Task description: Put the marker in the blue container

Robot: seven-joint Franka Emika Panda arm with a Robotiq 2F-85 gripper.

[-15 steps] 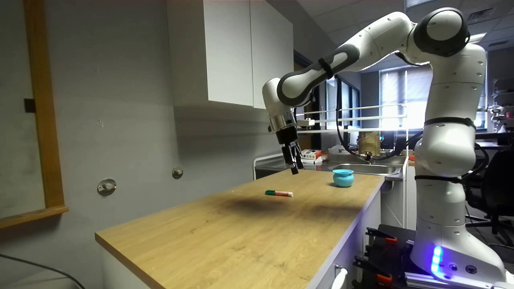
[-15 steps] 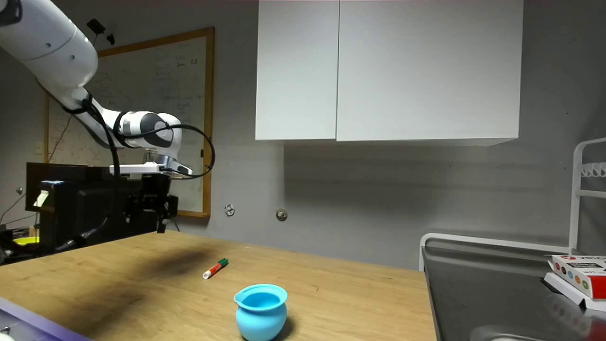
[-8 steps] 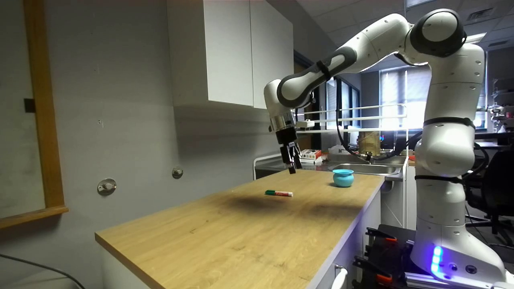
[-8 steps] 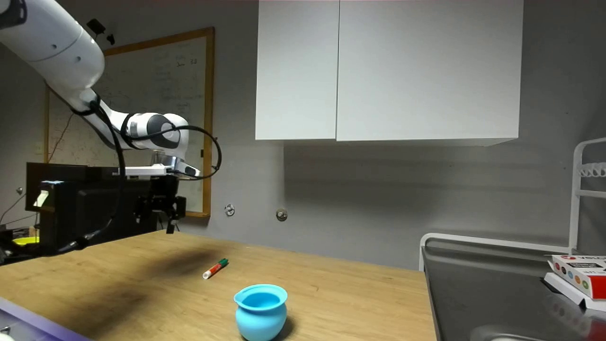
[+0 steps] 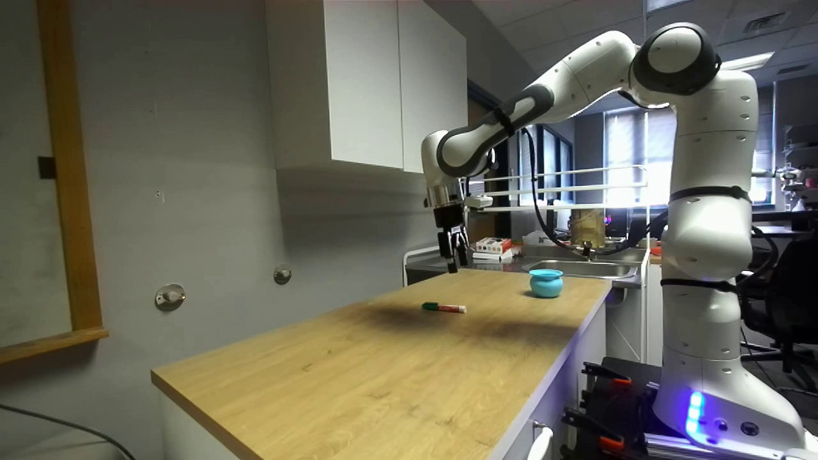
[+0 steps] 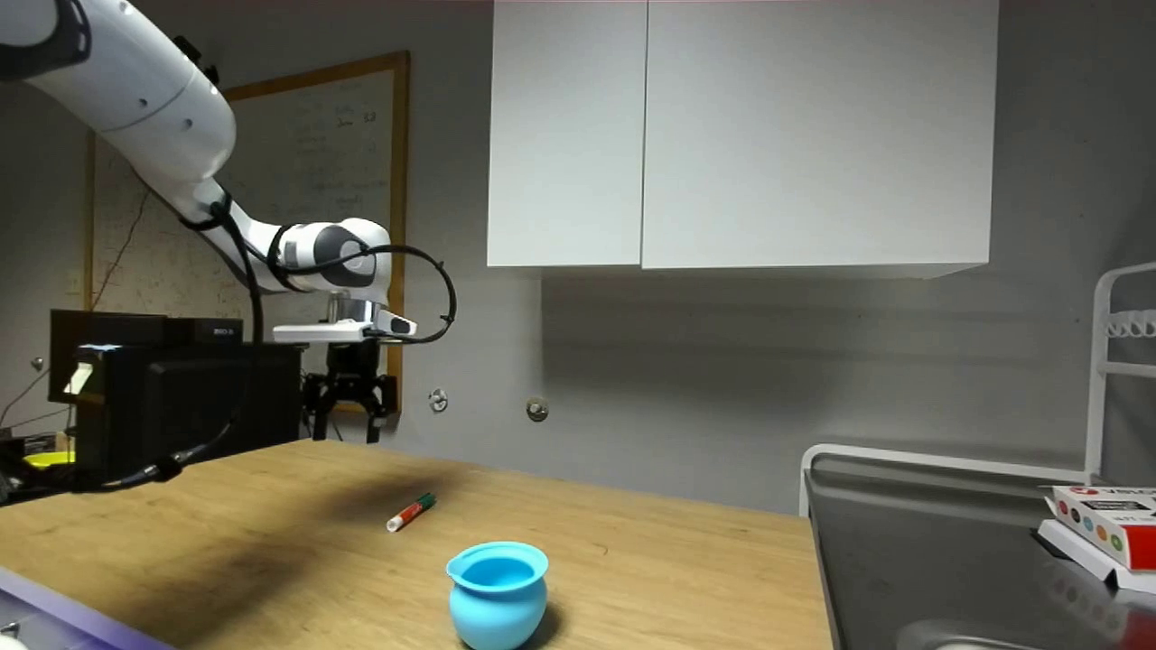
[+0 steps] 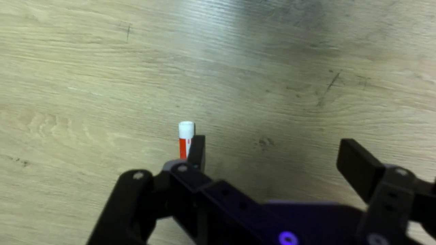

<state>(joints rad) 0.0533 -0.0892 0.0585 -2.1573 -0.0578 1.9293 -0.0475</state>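
The marker lies on the wooden countertop, with a green cap, red body and white end; it shows in both exterior views (image 5: 444, 308) (image 6: 411, 512). In the wrist view, the white end and part of the red body of the marker (image 7: 186, 136) show beside the left finger, which covers the rest. The blue container, a small round pot, stands upright on the countertop in both exterior views (image 5: 546, 285) (image 6: 498, 609). My gripper (image 5: 457, 266) (image 6: 347, 435) is open and empty above the countertop, pointing down. In the wrist view its fingers (image 7: 272, 141) are wide apart.
The wooden countertop (image 5: 358, 370) runs along a grey wall. White cabinets (image 6: 741, 135) hang above it. A metal sink (image 5: 581, 268) and a red-and-white box (image 6: 1106, 524) lie beyond the countertop's end. A white rack (image 6: 1097, 379) stands there too.
The gripper has moved sideways above the countertop, right in an exterior view and slightly left in an exterior view. It has also turned, so its fingers show spread. The marker and container have not moved.
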